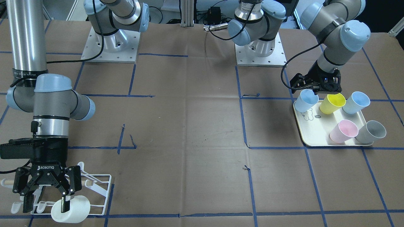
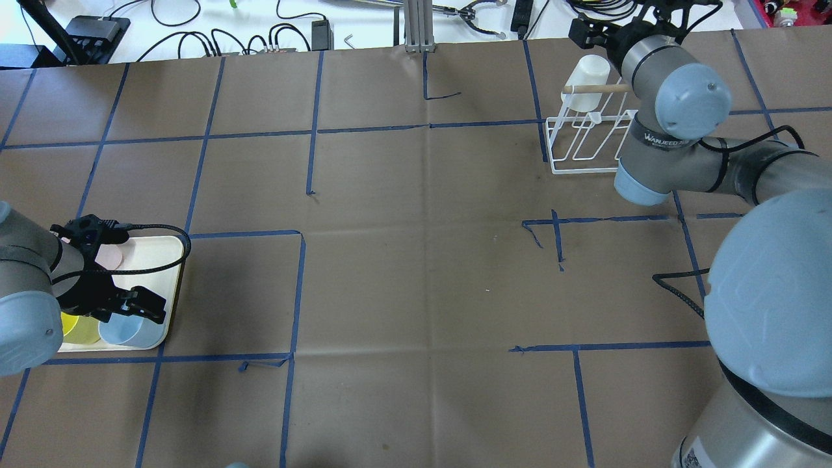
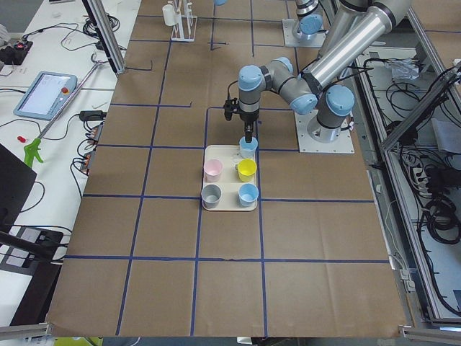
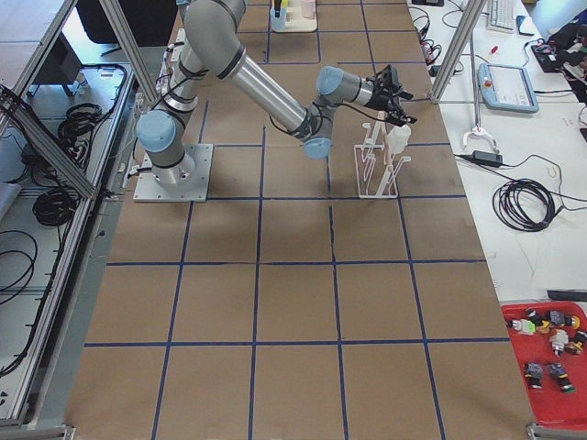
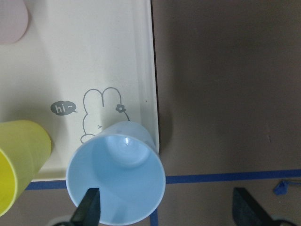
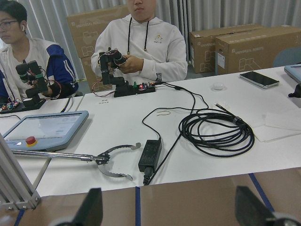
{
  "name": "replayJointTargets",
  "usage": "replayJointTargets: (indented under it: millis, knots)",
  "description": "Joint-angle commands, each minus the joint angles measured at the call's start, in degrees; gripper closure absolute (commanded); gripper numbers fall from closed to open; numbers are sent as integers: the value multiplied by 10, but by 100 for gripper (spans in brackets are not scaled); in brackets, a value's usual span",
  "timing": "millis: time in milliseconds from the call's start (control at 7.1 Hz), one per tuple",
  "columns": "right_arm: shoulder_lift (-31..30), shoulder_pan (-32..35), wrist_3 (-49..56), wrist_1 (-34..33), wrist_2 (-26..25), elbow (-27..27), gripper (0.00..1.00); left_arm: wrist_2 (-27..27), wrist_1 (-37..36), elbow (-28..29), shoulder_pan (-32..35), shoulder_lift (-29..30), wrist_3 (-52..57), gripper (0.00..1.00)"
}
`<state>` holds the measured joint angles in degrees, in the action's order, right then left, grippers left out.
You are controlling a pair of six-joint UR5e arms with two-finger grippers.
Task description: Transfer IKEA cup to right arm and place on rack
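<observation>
Lower left of the front view: the right arm's black two-finger gripper (image 1: 45, 207) hangs released above the white wire rack (image 1: 104, 189), where a white plastic cup (image 1: 75, 209) rests. At the bottom of the left wrist view, the left gripper (image 5: 169, 209) is spread and straddles the rim of a pale blue plastic cup (image 5: 115, 174) on the cream bunny-print tray (image 5: 94, 56), probably ready to pinch its wall.

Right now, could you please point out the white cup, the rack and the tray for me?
white cup (image 1: 80, 203): front-facing view, on its side wall.
rack (image 2: 588, 88): overhead view, on its wooden rod.
tray (image 1: 315, 132): front-facing view, on its bare floor.
</observation>
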<state>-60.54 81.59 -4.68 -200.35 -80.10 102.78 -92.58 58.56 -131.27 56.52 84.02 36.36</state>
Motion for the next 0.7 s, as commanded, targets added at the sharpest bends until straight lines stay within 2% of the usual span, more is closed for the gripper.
replayJointTargets:
  millis: [0, 282, 422, 563]
  knots:
    - [-66, 28, -3, 29, 2, 3, 0, -4, -8, -7, -1, 15, -3, 1]
    - [-135, 67, -56, 55, -3, 14, 0, -5, -7, -10, -1, 17, -25, 1]
    - [-161, 99, -85, 52, -3, 49, 0, -5, -8, -8, -1, 17, -38, 2]
    - [-185, 131, -140, 52, -5, 78, 0, -7, -8, -8, -1, 18, -47, 15]
